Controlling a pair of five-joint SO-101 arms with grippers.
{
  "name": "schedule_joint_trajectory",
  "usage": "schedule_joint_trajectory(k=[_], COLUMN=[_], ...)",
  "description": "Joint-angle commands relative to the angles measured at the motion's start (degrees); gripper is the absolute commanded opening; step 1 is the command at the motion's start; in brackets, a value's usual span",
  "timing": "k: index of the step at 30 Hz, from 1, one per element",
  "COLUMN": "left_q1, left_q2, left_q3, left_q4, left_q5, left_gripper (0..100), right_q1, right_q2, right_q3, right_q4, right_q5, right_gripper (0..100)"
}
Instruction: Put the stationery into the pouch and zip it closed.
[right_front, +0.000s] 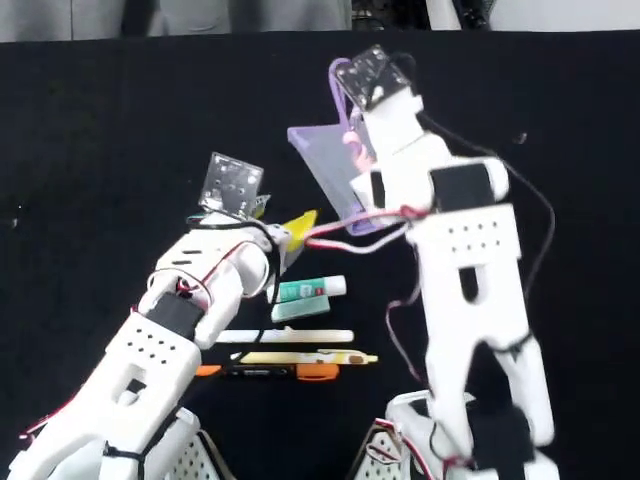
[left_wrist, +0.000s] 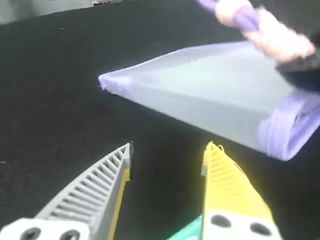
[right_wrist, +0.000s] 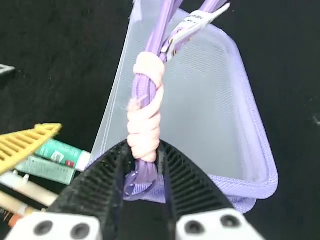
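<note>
A translucent lavender pouch (right_front: 325, 160) (left_wrist: 210, 102) (right_wrist: 200, 115) hangs tilted above the black table. My right gripper (right_front: 355, 150) (right_wrist: 145, 150) is shut on its purple strap (right_wrist: 145, 115), which is wrapped in pink cord. My left gripper (right_front: 283, 222) (left_wrist: 167, 155) is open with nothing between its fingers, just below the pouch's lower edge and above the stationery. On the table lie a green tube (right_front: 308, 289) (right_wrist: 62, 152), a teal stick (right_front: 300, 309) (right_wrist: 45, 170), a white pen (right_front: 290, 336), a yellow pen (right_front: 310, 356) and an orange-and-black pen (right_front: 270, 371).
The black table (right_front: 100, 130) stretches wide to the left and behind the pouch. Both arms' white bases (right_front: 400, 450) stand at the near edge, and cables (right_front: 350, 235) run between the arms close to the pouch.
</note>
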Motion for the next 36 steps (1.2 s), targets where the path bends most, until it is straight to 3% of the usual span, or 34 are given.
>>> schedule_joint_trajectory(k=[1,9,13,19,36], left_q1=[5.2,7.5,7.6,7.7,11.5], left_q2=[-1.6,-1.0,-1.1,-1.1,-3.1], left_q3=[-1.3,-1.3,-1.3,-3.6,-3.9], left_q4=[-1.5,-7.9,-6.2,-1.1,-0.4], left_q5=[2.4,5.8,10.1,10.5,14.1], left_gripper=[24,24,24,24,24], right_q1=[-0.9,-0.8,-0.6,-0.6,-0.6], right_q2=[-7.2,-12.3,-12.2,-12.3,-12.2], right_q3=[4.4,9.5,10.2,12.4,12.6], right_q4=[-5.0,-7.5,-8.6,-11.3,-11.3], right_q5=[-0.4,-0.4,-0.4,-0.4,-0.4], right_gripper=[1.1,1.1,1.1,1.1,1.1])
